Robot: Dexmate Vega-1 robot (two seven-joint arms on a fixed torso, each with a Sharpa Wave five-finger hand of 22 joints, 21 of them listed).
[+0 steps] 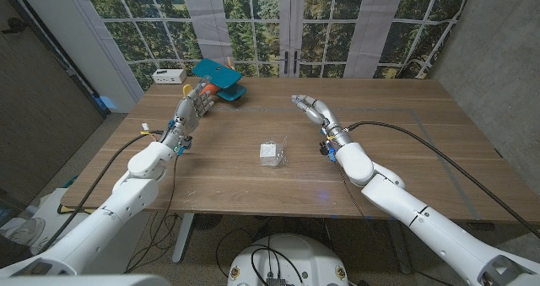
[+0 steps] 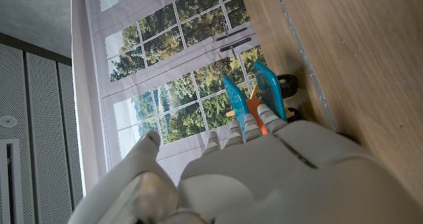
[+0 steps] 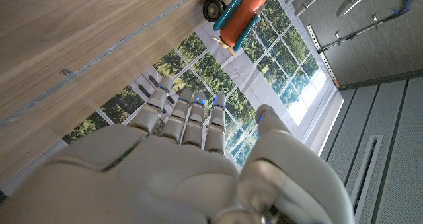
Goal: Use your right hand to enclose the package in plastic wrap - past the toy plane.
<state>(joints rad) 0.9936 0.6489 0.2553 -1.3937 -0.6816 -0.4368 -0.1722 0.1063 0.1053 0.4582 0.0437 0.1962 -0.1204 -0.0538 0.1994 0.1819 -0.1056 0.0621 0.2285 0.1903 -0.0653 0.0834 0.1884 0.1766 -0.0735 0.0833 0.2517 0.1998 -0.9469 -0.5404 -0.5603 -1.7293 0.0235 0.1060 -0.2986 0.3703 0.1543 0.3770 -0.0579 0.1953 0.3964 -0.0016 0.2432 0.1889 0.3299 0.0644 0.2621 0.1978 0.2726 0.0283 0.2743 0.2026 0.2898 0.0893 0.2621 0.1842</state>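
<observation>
A small clear-wrapped white package [image 1: 271, 153] lies near the middle of the wooden table [image 1: 405, 151]. The teal and orange toy plane [image 1: 218, 77] sits at the far left edge of the table; it also shows in the left wrist view [image 2: 254, 102] and the right wrist view [image 3: 241, 12]. My right hand [image 1: 310, 109] hovers beyond and to the right of the package, fingers stretched out and apart, holding nothing [image 3: 198, 164]. My left hand [image 1: 196, 103] reaches toward the plane with its fingertips just short of it, fingers extended and empty [image 2: 251, 178].
A small white box [image 1: 170, 75] stands at the far left corner beside the plane. Cables run along both arms. Windows and a curtain stand behind the table's far edge. Bare wood spreads in front of and to the right of the package.
</observation>
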